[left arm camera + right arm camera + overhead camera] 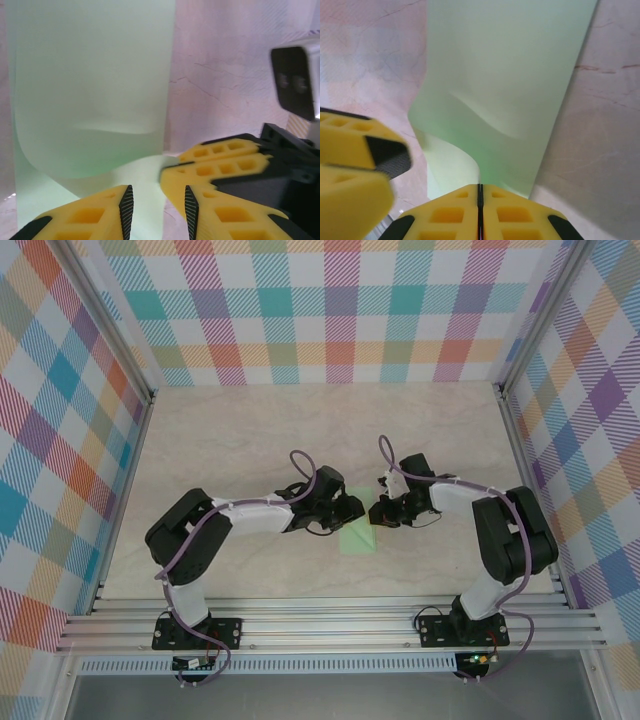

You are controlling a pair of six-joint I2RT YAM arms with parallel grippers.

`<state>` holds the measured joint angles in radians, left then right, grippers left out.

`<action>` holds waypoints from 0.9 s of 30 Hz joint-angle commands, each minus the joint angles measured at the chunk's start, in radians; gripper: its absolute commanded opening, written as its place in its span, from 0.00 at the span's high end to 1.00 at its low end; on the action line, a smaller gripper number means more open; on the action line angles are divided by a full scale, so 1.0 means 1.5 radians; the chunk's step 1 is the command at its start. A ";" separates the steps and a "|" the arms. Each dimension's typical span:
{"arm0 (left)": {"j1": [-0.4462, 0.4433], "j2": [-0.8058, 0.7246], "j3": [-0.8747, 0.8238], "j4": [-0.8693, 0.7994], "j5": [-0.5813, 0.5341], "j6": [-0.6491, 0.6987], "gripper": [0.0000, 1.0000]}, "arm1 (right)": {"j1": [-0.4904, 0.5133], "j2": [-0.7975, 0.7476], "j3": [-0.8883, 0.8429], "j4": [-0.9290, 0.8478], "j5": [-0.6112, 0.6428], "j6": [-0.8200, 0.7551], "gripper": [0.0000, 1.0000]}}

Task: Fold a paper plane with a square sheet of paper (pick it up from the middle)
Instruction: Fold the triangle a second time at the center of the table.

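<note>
The pale mint-green square sheet of paper (356, 536) lies on the table between the two arms, one edge lifted and curled over. In the right wrist view the sheet (505, 65) bends up into my right gripper (480, 192), which is shut on its edge. The left wrist view shows the curled sheet (90, 75) and the right gripper's yellow fingers (220, 165) pinching the edge. My left gripper (156, 210) stands open just above the paper, nothing between its fingers. From above, the left gripper (352, 508) and right gripper (378, 512) nearly meet over the sheet.
The pale marbled tabletop (250, 430) stretches around the paper. Checked walls (330, 310) close off the back and both sides. An aluminium rail (330, 625) runs along the near edge by the arm bases. The right wrist camera (295, 80) sits close to my left gripper.
</note>
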<state>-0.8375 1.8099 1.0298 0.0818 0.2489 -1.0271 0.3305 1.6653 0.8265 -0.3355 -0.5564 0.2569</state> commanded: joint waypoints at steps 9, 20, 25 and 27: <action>-0.011 -0.024 -0.016 0.012 0.001 0.010 0.64 | 0.000 0.021 0.033 -0.029 0.025 -0.027 0.90; -0.011 -0.005 -0.004 0.015 0.009 0.011 0.64 | 0.000 0.028 0.030 -0.032 0.031 -0.024 0.89; -0.012 0.001 0.001 0.014 0.014 0.011 0.64 | 0.000 0.024 0.022 -0.032 0.047 -0.017 0.89; -0.012 0.001 0.002 0.013 0.014 0.011 0.64 | 0.000 0.022 0.020 -0.029 0.046 -0.016 0.89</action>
<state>-0.8387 1.7924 1.0180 0.0891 0.2539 -1.0271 0.3305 1.7050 0.8597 -0.3695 -0.4942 0.2462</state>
